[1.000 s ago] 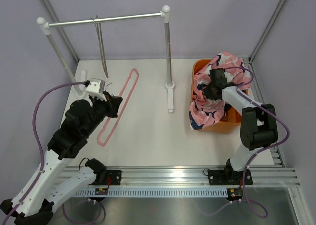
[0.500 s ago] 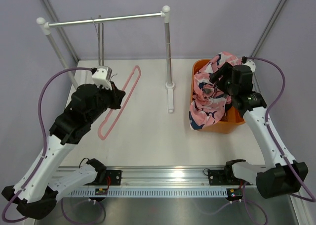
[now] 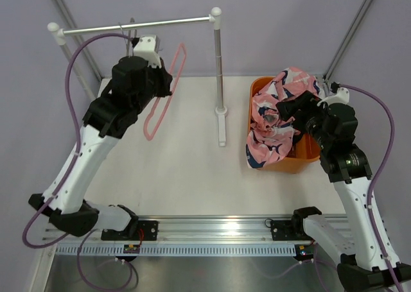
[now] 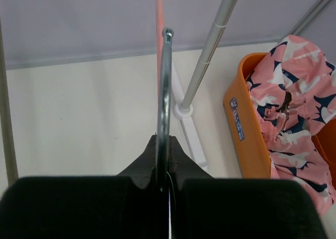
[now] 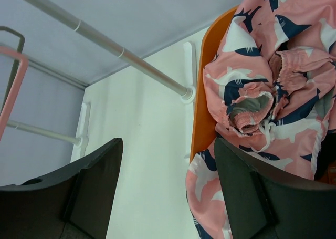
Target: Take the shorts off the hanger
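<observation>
Shorts [image 3: 276, 122] lie heaped in the orange bin [image 4: 252, 149], clear of the pink hanger [image 4: 158, 39] that the left fingers [image 4: 144, 165] pinch by its hook [image 4: 166, 92]; right fingers [image 5: 100, 181] gape wide, empty.

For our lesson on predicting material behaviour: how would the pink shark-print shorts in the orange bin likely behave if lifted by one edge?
Probably floppy: the shorts lie crumpled in folds and spill over the wall of the orange bin. Likely light, being thin fabric. Lifted by one edge, the rest would probably hang and drag across the rim.
</observation>
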Controlling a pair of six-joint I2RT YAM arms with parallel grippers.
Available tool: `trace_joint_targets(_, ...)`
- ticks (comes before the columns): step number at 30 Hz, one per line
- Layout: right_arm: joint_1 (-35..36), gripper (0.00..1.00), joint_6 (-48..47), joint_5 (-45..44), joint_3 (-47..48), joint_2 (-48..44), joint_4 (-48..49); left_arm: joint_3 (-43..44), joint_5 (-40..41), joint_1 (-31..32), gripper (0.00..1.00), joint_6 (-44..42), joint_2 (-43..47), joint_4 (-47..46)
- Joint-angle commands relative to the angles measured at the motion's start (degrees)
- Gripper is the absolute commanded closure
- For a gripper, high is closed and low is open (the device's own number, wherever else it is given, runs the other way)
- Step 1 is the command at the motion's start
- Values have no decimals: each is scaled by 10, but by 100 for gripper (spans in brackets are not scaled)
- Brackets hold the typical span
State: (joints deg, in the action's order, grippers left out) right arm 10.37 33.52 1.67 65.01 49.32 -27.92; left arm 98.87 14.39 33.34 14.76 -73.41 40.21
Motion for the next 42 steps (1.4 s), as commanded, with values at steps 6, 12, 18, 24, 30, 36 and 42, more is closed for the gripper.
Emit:
trace_joint_targets(6,0,21,-33,50,18,-48,-53,231,52,-20,100,-1,-194,-6)
trace_joint_targets(12,0,20,-35,72,25,-68,-66,318,33,-50,100,4,-262,-14)
trace_joint_targets(18,0,20,-45,76,31,-77,-82,320,-7,-79,100,-21,-280,-73)
trace_joint_targets(24,0,20,-55,76,35,-81,-93,327,-30,-111,100,-17,-310,-108)
trace_joint_targets(30,0,20,-60,74,38,-78,-102,326,-45,-135,100,-19,-341,-130)
trace_joint_targets(36,0,20,-57,76,37,-77,-103,303,-65,-150,100,-13,-350,-140)
trace_joint_targets(42,0,20,-49,83,26,-80,-97,245,-74,-151,92,-13,-335,-137)
